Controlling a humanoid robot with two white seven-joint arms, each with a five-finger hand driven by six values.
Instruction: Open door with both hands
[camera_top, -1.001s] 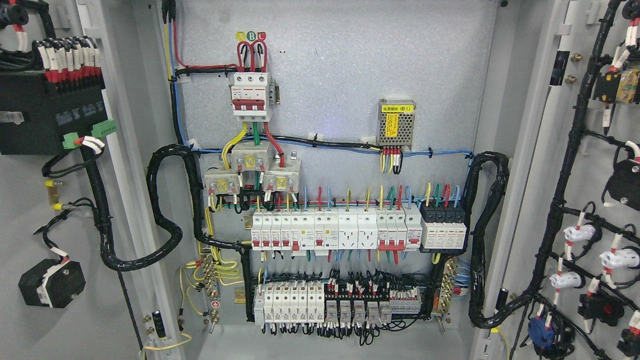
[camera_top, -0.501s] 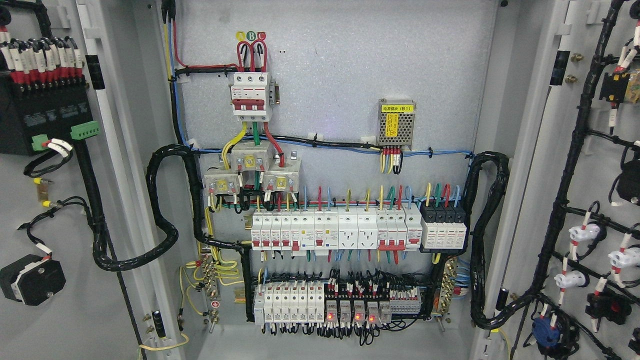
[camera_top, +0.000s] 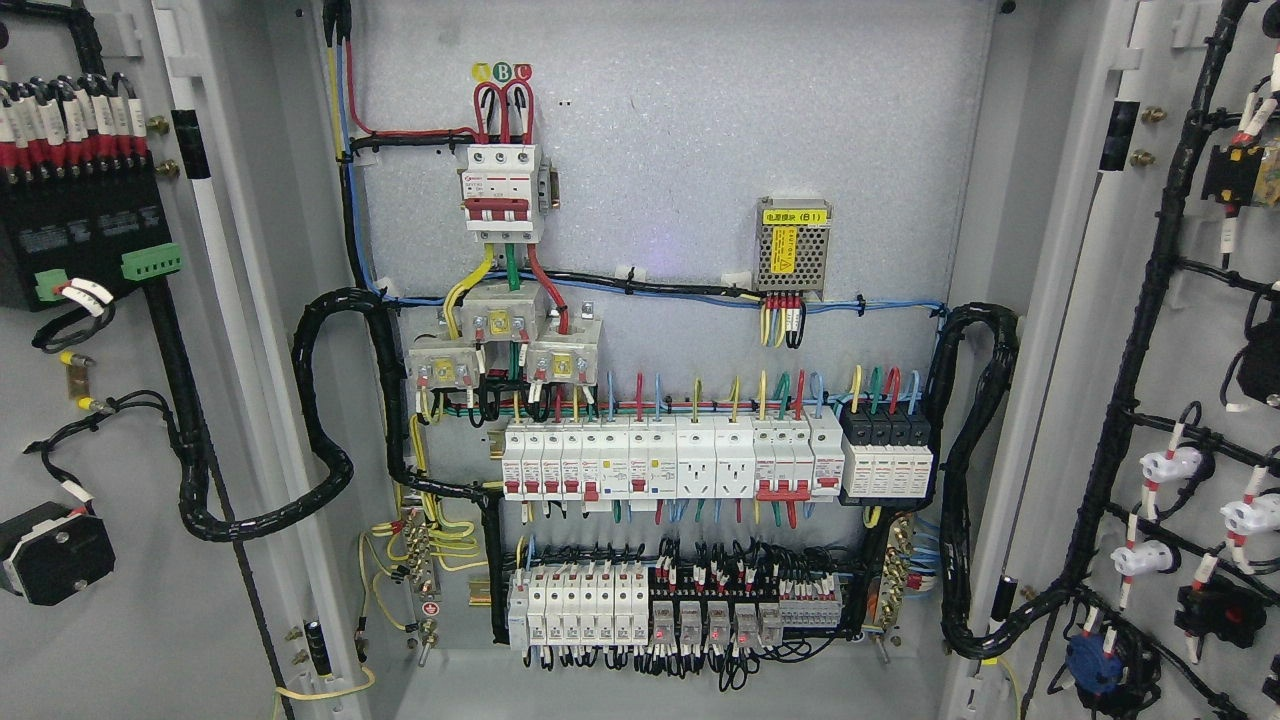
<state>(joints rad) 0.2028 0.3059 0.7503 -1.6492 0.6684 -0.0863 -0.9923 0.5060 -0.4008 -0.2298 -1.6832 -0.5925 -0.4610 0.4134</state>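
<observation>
Both doors of a grey electrical cabinet stand swung wide. The left door (camera_top: 120, 620) shows its inner face at the picture's left, with black modules and a thick black cable loom fixed to it. The right door (camera_top: 1160, 640) shows its inner face at the right, carrying wired components and another loom. Between them the cabinet's back panel (camera_top: 700, 150) is fully exposed. Neither of my hands nor any arm shows in the head view.
On the back panel sit a three-pole breaker (camera_top: 502, 195) at the top, a small power supply (camera_top: 793, 250), a row of white breakers (camera_top: 670, 462) and a lower row of relays (camera_top: 680, 610) with no lights lit. Black cable bundles (camera_top: 975, 480) loop to each door.
The left door has swung further outward, its modules sliding left in the view. The right door has also opened a little more. Red lights on the lower relays have gone off.
</observation>
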